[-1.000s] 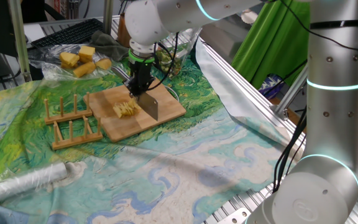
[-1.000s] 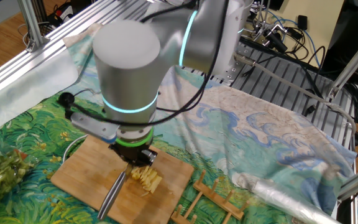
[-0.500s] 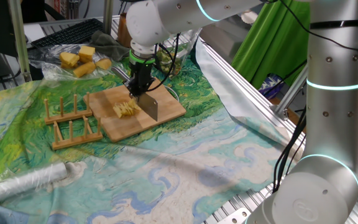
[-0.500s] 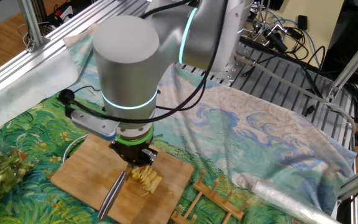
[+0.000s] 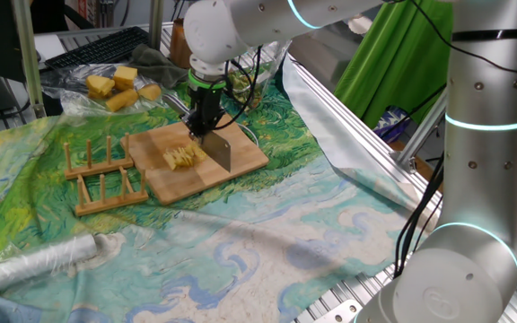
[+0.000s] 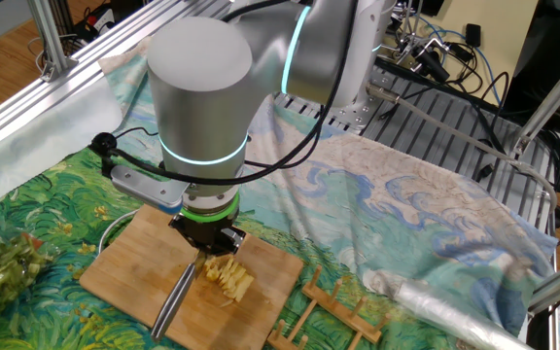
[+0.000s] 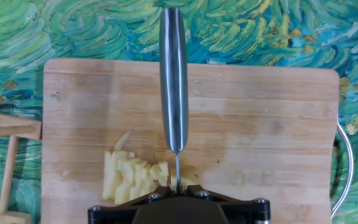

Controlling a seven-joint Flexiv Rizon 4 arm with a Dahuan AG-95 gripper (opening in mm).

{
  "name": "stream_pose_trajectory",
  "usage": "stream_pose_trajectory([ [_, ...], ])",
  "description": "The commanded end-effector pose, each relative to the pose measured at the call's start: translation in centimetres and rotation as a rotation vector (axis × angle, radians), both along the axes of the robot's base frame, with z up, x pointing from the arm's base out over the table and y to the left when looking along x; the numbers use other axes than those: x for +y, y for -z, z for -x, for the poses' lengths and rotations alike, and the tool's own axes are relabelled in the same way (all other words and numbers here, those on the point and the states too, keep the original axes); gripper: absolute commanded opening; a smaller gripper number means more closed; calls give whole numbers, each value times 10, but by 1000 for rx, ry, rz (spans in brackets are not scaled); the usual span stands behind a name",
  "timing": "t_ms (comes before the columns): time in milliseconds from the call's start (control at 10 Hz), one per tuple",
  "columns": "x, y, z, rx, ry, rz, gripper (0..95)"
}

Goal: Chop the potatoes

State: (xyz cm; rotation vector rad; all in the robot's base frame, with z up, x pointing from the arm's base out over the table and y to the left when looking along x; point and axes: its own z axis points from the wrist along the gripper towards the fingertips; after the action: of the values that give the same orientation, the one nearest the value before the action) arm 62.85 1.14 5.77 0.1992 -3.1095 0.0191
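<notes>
The black two-finger claw is clamped shut on a steel-handled knife, pointing down. Directly beneath it, the pale-yellow sliced potatoes lie on the rectangular wooden cutting board. Beyond sits a swirl-patterned green cloth.

Pale sliced potatoes clustered on board

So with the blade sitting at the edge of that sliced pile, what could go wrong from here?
The knife, held in the shut gripper, meets only the right edge of the potatoes, so a stroke may push slices aside instead of cutting them. The pile lies near one edge of the wooden board; loose slices could slide off onto the cloth.
</notes>
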Motion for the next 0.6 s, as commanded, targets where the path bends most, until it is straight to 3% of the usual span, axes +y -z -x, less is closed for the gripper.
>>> stream_pose_trajectory([
  [100,3,33,-6,-27,-7,-20,0],
  [200,3,36,-7,-31,-7,-21,0],
  [300,4,47,-9,-35,-12,0,0],
  [500,5,40,-6,-12,1,-34,0],
  [600,5,39,-5,-12,3,-30,0],
])
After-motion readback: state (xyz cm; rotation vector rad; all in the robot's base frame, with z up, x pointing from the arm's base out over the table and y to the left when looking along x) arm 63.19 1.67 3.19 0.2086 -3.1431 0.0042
